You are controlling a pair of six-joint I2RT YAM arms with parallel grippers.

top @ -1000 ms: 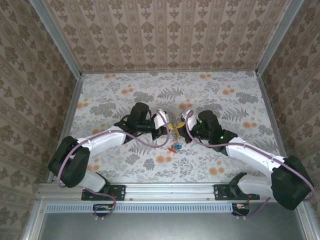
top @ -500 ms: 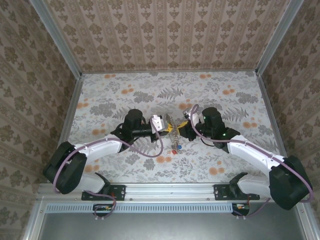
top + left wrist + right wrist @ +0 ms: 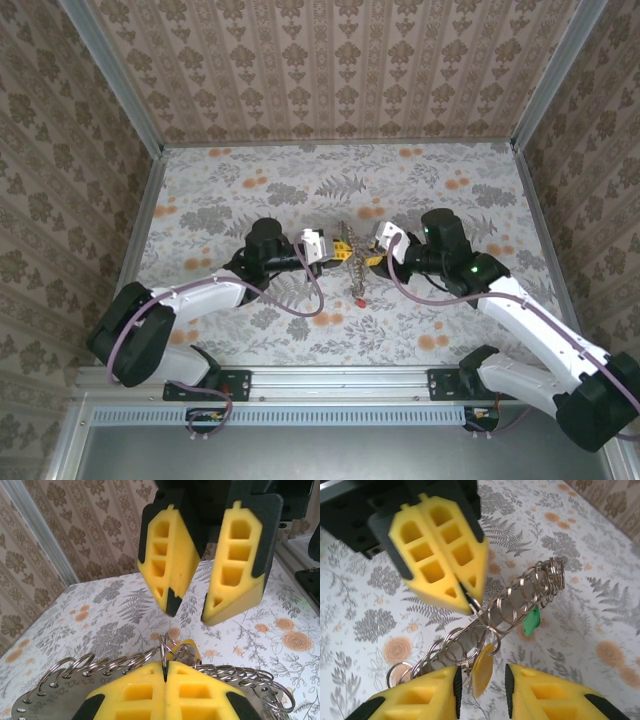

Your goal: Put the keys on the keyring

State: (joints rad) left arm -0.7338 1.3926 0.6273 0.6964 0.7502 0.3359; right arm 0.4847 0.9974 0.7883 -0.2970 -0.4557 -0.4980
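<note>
With left gripper (image 3: 165,667) pinched tight on the keyring (image 3: 520,600) over mid-table (image 3: 450,320) and right gripper (image 3: 482,680) narrowly parted around a yellow key (image 3: 482,670), apparently threaded beside a hung green key (image 3: 532,621), leaves a red key (image 3: 358,299) hanging at the keyring's lower end.

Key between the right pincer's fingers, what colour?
Yellow key, clearest in the right wrist view.

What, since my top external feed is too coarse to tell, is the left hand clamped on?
Observer: The left hand is shut on one wire ring of the keyring.
Operator: And the right hand?
Observer: The right hand is open; a yellow key hangs between its fingers, touching neither.
Operator: Any other key there?
Observer: A green key hangs further along the keyring.
</note>
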